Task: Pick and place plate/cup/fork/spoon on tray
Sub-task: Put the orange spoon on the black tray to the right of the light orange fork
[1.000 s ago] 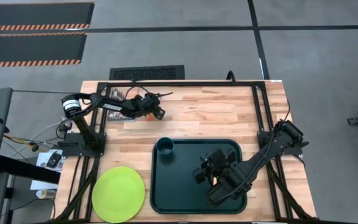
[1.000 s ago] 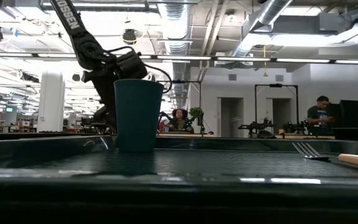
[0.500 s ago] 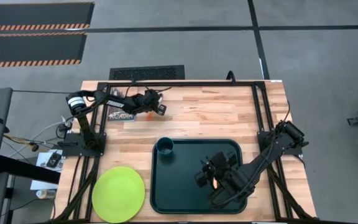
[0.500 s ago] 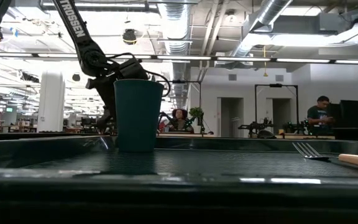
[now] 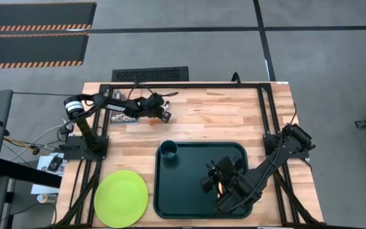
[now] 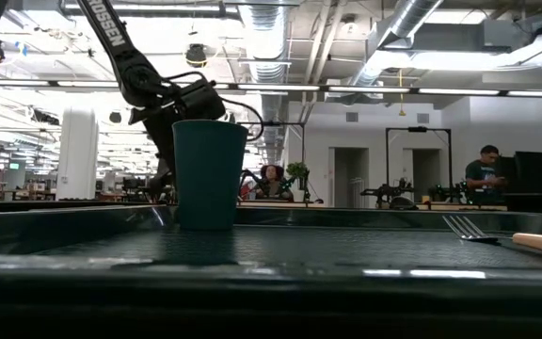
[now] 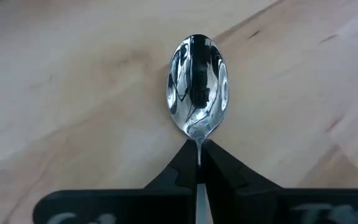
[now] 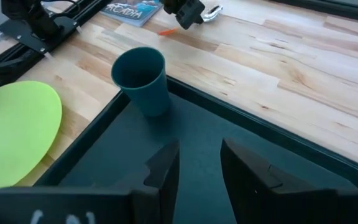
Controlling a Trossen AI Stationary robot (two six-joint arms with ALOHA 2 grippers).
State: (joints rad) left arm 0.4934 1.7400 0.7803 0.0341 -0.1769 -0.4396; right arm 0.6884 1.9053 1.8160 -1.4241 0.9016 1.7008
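Note:
My left gripper (image 5: 164, 116) is at the table's far left, shut on the spoon, whose silver bowl (image 7: 197, 84) juts out past the fingertips. Its orange handle end (image 8: 166, 31) shows below the gripper. The dark teal cup (image 5: 168, 151) stands upright in the far left corner of the dark green tray (image 5: 189, 203). The fork (image 6: 469, 228) lies flat on the tray. My right gripper (image 8: 197, 165) hovers open over the middle of the tray with nothing between its fingers. The lime-green plate (image 5: 121, 198) lies flat on the table left of the tray. My left gripper pinches the spoon's thin neck (image 7: 198, 144), right behind the bowl, between its two fingertips. The fingers slant down from above. The bowl faces up beyond the fingertips and the handle runs back under the gripper. Whether the spoon is clear of the wood, I cannot tell.
A blue printed card (image 5: 122, 117) lies on the wood beside my left arm. Black frame rails (image 5: 262, 108) run along the table's edges. Bare wood (image 5: 221, 114) lies between the tray and the far rail. A person (image 6: 483, 174) stands in the room beyond.
My left gripper has dipped toward the table, shut on the spoon's neck, and come up a little again. My right gripper has drifted slightly toward the table's near edge above the tray.

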